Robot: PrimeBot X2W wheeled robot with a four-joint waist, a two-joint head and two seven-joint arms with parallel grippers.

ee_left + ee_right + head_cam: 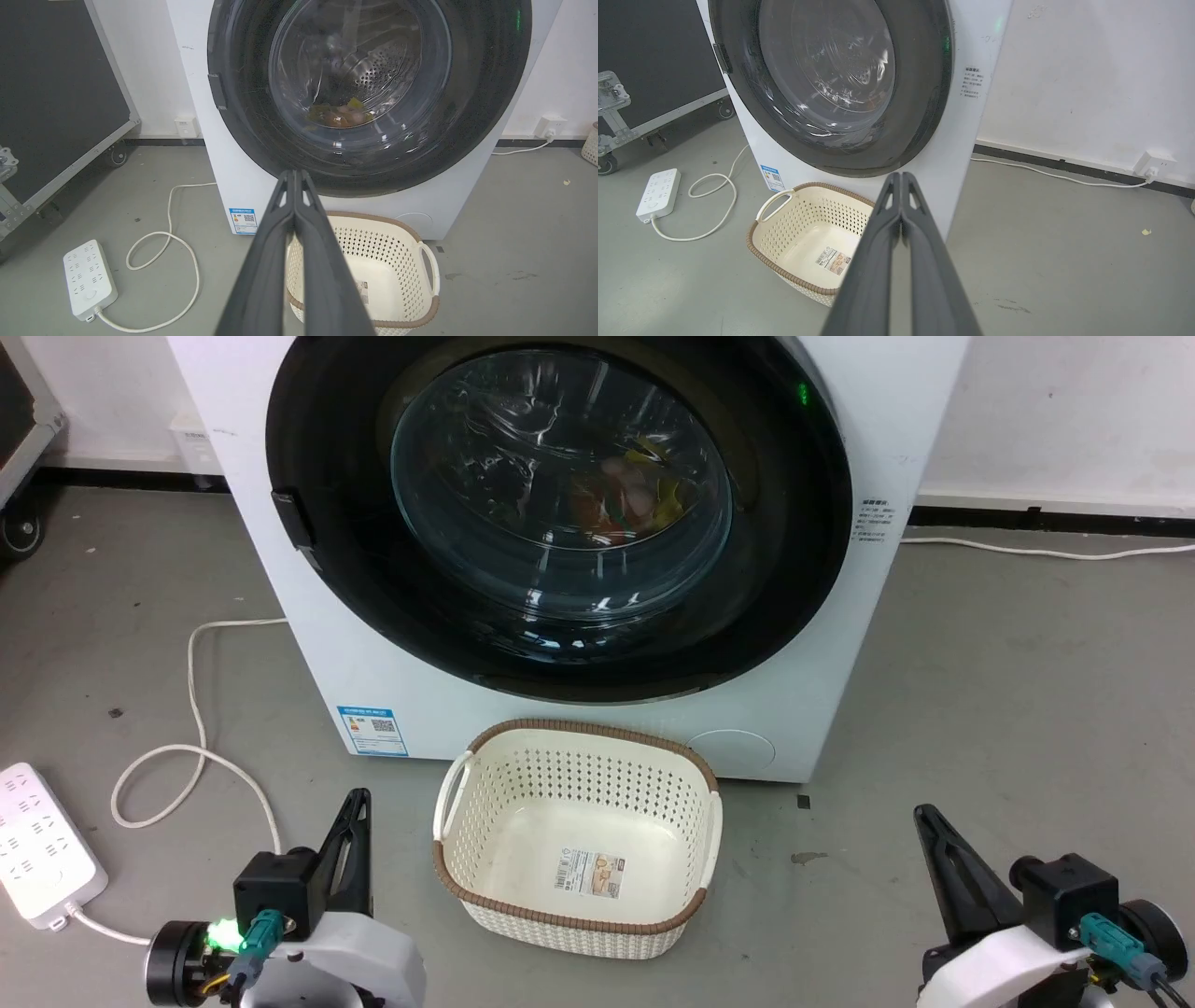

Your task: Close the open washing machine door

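Note:
The washing machine (308, 644) (224, 186) (957, 154) stands white against the back wall. Its round glossy black door (327, 579) (243, 116) (924, 93) lies flat against the front, with coloured laundry visible through the glass bowl. My left gripper (359, 798) (294, 173) rests shut at the lower left, well short of the machine, holding nothing. My right gripper (924, 814) (901, 175) is shut and free at the lower right, also clear of the machine.
A cream perforated basket (448, 859) (430, 266) (770, 219) sits on the floor just before the machine, between my arms. A white power strip (37, 840) (88, 280) (658, 193) and looped cable (191, 709) lie at the left. A black wheeled case (56, 93) stands farther left.

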